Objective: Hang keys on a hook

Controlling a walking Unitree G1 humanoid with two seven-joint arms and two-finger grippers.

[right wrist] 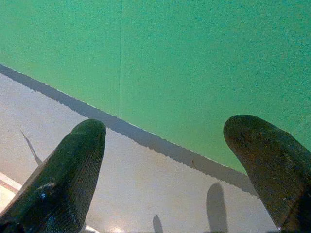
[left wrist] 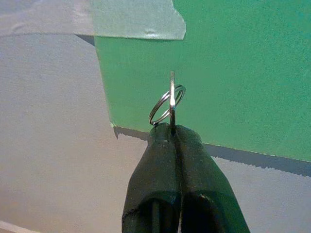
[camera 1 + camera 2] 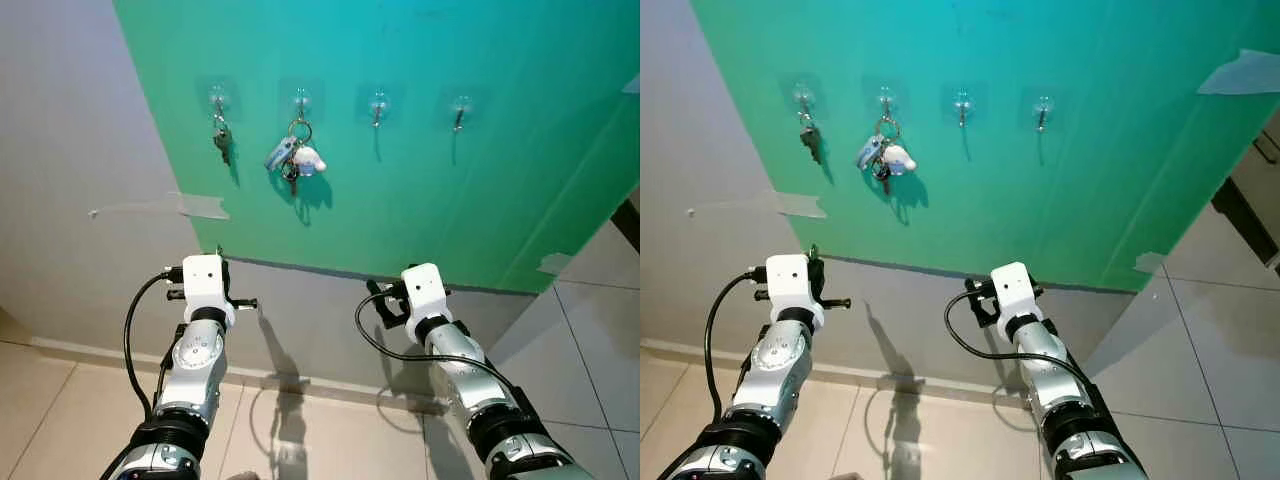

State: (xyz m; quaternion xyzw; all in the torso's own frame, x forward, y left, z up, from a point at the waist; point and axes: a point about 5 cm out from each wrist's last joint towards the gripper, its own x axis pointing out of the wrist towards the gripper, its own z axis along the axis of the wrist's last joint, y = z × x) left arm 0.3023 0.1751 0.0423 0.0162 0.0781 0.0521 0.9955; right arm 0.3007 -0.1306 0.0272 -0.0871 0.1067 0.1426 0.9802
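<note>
A green sheet (image 3: 430, 130) covers the wall across the upper part of the frame, with four clear hooks in a row near the top. The first hook (image 3: 217, 98), at upper left, carries a single dark key (image 3: 223, 140). The second hook (image 3: 301, 99) carries a bunch of keys (image 3: 295, 158) with a white charm. The third hook (image 3: 378, 104) and fourth hook (image 3: 460, 106) hold nothing.

The left gripper (image 2: 172, 130) is raised at lower left of the frame, just below the sheet's bottom edge. Its fingers are pressed together, pinching a key ring (image 2: 167, 104) that stands up beyond the tips, seen against the green sheet. A strip of tape (image 2: 131, 19) fixes the sheet's edge to the grey wall (image 3: 70, 180) to its left.

The right gripper (image 1: 165, 160) is raised at lower centre-right of the frame, fingers spread wide, holding nothing, facing the sheet's bottom edge. Tiled floor (image 3: 330, 430) lies below.
</note>
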